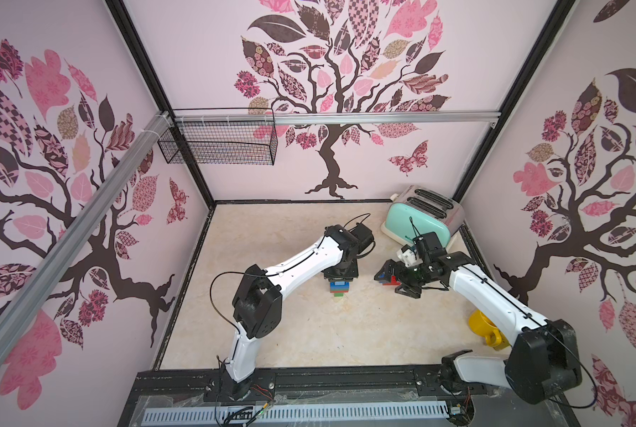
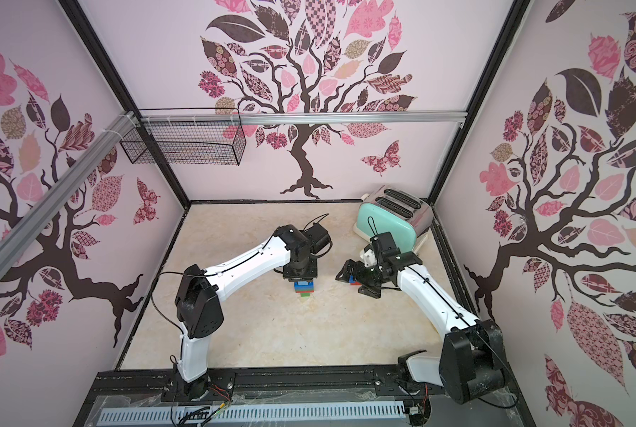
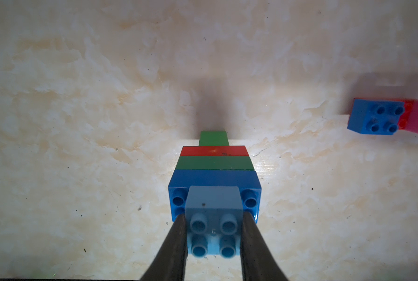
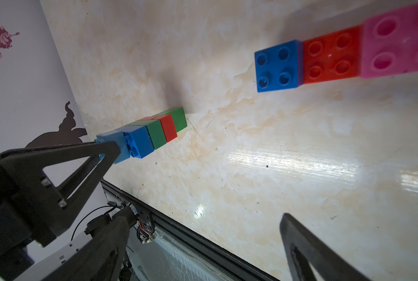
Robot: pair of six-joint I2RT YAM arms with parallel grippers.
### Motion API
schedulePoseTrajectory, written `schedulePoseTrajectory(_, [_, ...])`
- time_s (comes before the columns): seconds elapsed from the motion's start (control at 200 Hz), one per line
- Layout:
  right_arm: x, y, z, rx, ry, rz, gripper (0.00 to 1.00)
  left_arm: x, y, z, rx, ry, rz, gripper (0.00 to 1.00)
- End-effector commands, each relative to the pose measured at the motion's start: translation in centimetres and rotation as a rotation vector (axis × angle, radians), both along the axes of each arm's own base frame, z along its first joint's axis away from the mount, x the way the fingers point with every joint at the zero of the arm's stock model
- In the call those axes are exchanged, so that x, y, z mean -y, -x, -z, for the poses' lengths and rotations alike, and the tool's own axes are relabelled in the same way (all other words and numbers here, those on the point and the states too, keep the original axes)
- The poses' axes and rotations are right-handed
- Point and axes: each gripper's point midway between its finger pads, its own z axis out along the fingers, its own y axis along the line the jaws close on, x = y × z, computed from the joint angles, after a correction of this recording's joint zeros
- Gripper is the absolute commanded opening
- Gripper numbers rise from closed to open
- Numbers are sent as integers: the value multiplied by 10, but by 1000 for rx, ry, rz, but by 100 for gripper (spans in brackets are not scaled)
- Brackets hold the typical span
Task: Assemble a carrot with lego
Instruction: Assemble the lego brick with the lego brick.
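Gripping with left fingers clamped on the light blue brick atop the carrot, upright mid-bench on its narrow green tip. Waiting with right fingers spread apart, empty, near the loose blue brick, red brick and pink brick. Likely trouble: toppling this top-heavy stack through an off-centre press or sideways withdrawal; pulling the top brick back off if poorly seated.

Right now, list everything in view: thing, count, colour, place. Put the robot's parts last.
lego brick stack: one; light blue, dark blue, green, red, green from the top; upright mid-table.
loose lego bricks: three; blue, red, pink; touching in a row near the right gripper.
rounded metal toaster: one; mint and chrome; far right corner.
handled mug: one; yellow; beside the right arm.
wire mesh basket: one; black; on the back rail.
marble-look table: one; cream.
left gripper: black; shut on the stack's top brick.
right gripper: black; open.
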Motion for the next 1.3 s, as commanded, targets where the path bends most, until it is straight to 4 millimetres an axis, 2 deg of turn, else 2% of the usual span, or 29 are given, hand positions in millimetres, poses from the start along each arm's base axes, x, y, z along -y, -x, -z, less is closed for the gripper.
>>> schedulePoseTrajectory(0.0, [1,-4,-7,12,1,-1,99,-5,5,6,-11,-38,0,1])
schedulePoseTrajectory(0.31, [1,-6,-7,9,7,2,100,-9,1,2,40,-30,-37,0])
schedulePoseTrajectory(0.54, [2,-5,-6,4,11,3,99,-2,-9,-11,97,12,-44,0])
schedulePoseTrajectory(0.82, [2,-6,-5,2,13,3,99,-1,-5,-8,75,18,-44,0])
schedulePoseTrajectory(1.296, [2,-4,-3,-6,15,5,100,-7,-5,20,1,-20,-49,0])
